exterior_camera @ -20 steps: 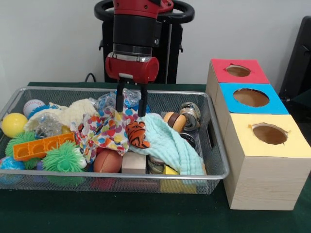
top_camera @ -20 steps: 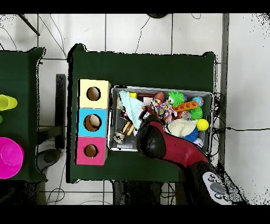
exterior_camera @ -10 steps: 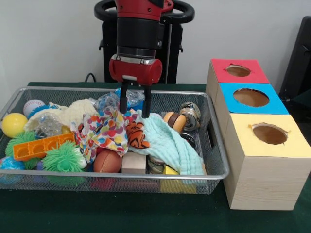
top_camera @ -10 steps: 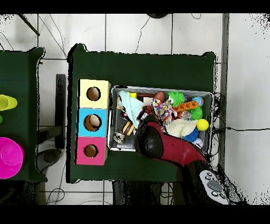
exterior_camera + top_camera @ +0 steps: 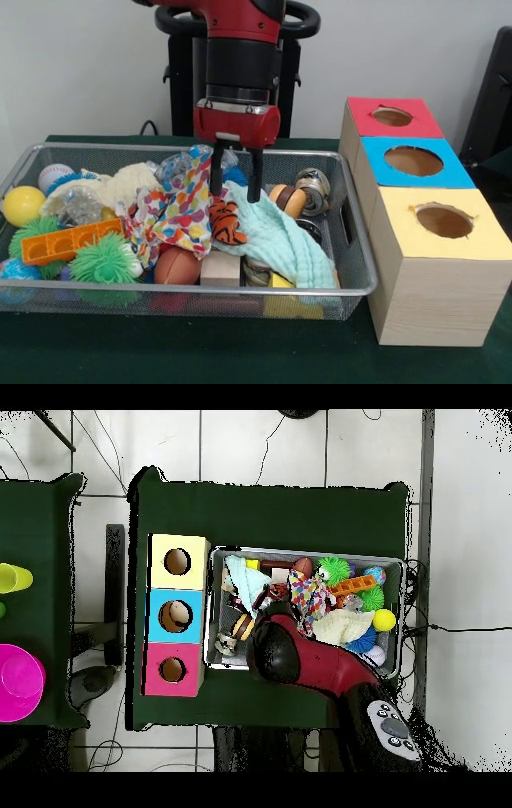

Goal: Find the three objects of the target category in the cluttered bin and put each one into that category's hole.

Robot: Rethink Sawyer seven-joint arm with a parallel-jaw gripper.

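Filling the table's left is the wire bin [image 5: 356, 276], beside three boxes with holes [image 5: 432, 220]. Over its middle hangs the gripper [image 5: 235, 190], fingers spread and empty, above the mint cloth [image 5: 284, 236] and tiger toy [image 5: 226, 222].

You see the arm [image 5: 240, 48] built of a glossy red upper shell over a black cylindrical wrist section, ringed below by a thin silver band. Under that band sits a rounded red housing with a small pale patch on its face, and the gripper [image 5: 236, 186] ends in two slim black fingers [image 5: 215, 178]. From overhead, your arm [image 5: 300, 656] reads as a red shell with a black rounded cap.
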